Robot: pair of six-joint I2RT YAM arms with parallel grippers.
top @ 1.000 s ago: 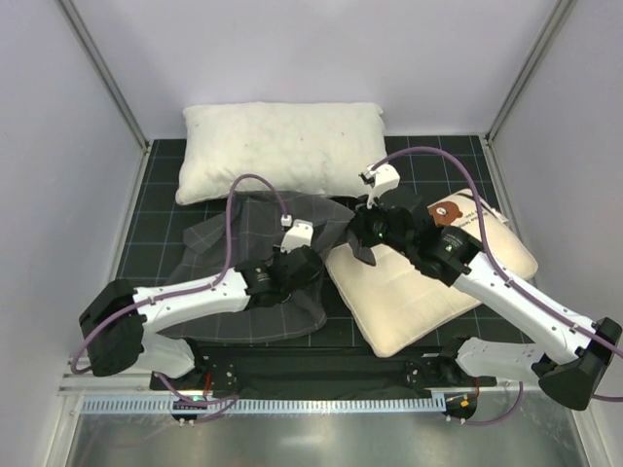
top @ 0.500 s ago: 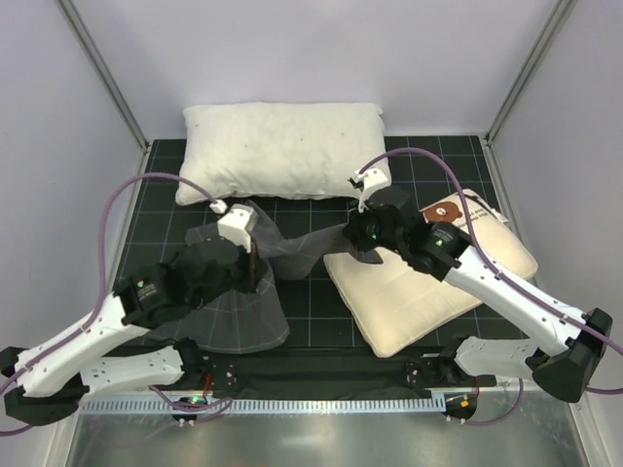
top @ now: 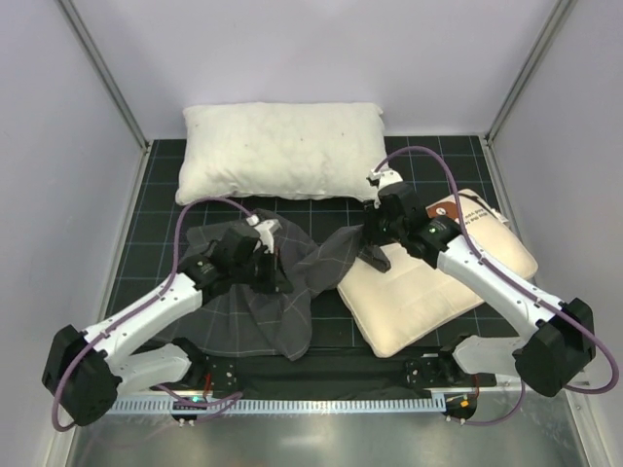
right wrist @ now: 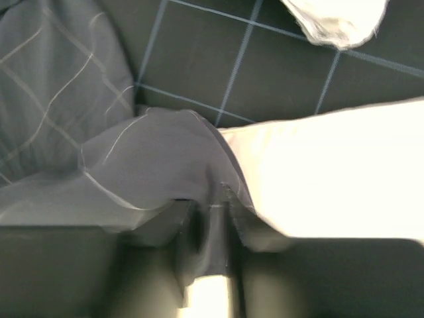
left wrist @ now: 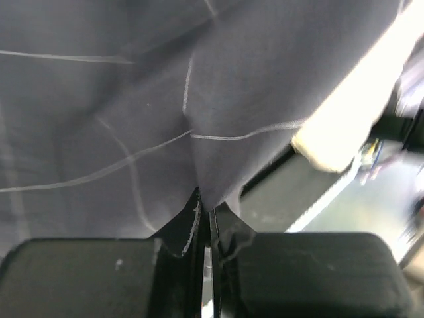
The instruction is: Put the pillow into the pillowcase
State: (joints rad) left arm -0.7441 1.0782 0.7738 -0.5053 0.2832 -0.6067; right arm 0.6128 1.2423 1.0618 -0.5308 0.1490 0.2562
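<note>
The cream pillow [top: 438, 292] lies at the right, its brown bear print [top: 446, 212] near the far edge. The dark grey grid pillowcase [top: 258, 311] is bunched left of it, one corner drawn over the pillow's left edge. My left gripper [top: 280, 270] is shut on a fold of the pillowcase [left wrist: 132, 99], pinched at the tips [left wrist: 207, 212]. My right gripper [top: 375, 251] sits at the pillow's left edge, with the pillowcase hem [right wrist: 146, 165] caught between its narrowly parted jaws [right wrist: 211, 212]. The pillow [right wrist: 344, 179] lies just right of them.
A larger plain white pillow [top: 282, 151] lies across the back of the black grid mat [top: 156, 224]. Pale walls close in the left, right and far sides. The arm bases and a metal rail [top: 311, 404] line the near edge.
The left arm has swung in and carried its fold of pillowcase slightly nearer. The right gripper has shifted slightly right over the pillow's edge, and its jaws have eased a little.
</note>
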